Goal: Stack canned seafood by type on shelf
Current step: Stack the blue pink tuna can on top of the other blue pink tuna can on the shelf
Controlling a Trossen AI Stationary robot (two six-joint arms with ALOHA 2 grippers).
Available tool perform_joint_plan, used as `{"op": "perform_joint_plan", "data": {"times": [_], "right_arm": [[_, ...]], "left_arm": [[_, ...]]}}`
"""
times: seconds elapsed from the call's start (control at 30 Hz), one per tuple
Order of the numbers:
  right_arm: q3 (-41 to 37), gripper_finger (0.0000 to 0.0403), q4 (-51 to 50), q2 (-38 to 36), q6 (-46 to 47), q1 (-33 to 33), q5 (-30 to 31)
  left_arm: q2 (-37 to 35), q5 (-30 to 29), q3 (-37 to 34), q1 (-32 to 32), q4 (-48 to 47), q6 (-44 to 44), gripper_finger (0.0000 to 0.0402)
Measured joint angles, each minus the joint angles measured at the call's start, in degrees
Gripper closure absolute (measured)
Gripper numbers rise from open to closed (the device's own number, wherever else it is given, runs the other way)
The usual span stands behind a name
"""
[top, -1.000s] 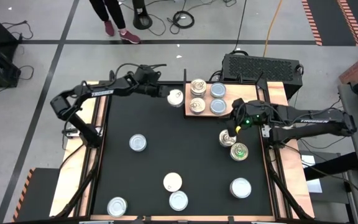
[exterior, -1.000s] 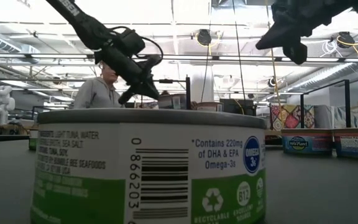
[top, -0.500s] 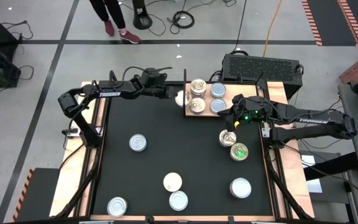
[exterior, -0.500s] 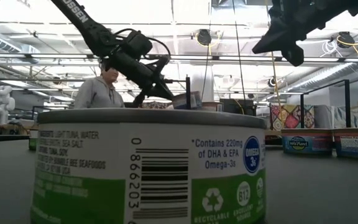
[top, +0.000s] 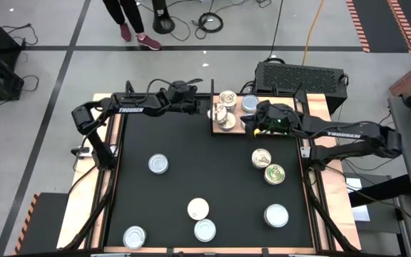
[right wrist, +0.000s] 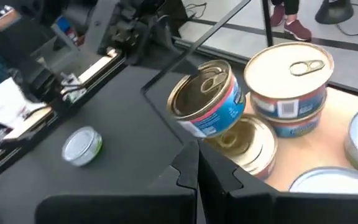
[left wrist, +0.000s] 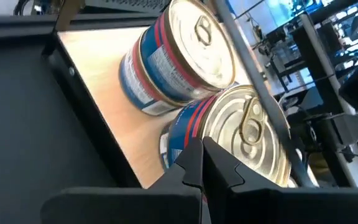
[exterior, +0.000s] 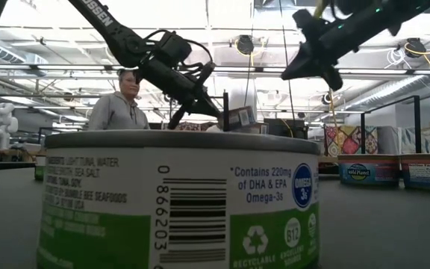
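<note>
The shelf (top: 237,114), a light wooden board, lies at the table's far right. It carries a gold-topped tin (top: 227,96), a pale-blue one (top: 250,103) and another gold one (top: 225,123). A red-and-blue tin (top: 217,112) hangs tilted over the shelf's left edge, with my shut left gripper (top: 207,111) holding it. My right gripper (top: 247,127), also shut, hovers over the shelf's near side and touches nothing. Several more tins lie loose on the black mat, such as one on the left (top: 158,164) and one on the right (top: 273,173). My left gripper holds the tilted tin in the air, pinched in its shut fingertips (left wrist: 194,155). The fingers come from the table's left, slanting down. The tin (right wrist: 207,99) is tipped and hangs over the edge of the near gold-topped tin (right wrist: 247,143).
A black ventilated box (top: 300,75) stands right behind the shelf. In the low view a green-labelled tin (exterior: 178,198) stands close before the camera and hides much of the table. A person (exterior: 122,104) stands beyond the far edge. The mat's middle (top: 205,157) is bare.
My left gripper has moved toward the table's right edge, carrying the tin through the air over the shelf's left edge, where it hangs tilted above the near gold-topped tin. My right gripper has moved from over the loose tins toward the far edge, over the shelf.
</note>
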Motion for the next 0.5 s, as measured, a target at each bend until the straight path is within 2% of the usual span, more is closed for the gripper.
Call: {"op": "perform_joint_plan", "data": {"times": [0.27,0.5], "right_arm": [[0.0,0.0403,4.72,5.44,-0.17,-3.8,-4.85],[0.0,0.0403,7.15,7.96,0.34,-4.34,-5.77]], "left_arm": [[0.16,-2.09,-0.1,-2.04,0.05,-0.46,0.0401],[0.16,-4.0,-0.1,-3.12,-0.04,-0.49,0.0401]]}}
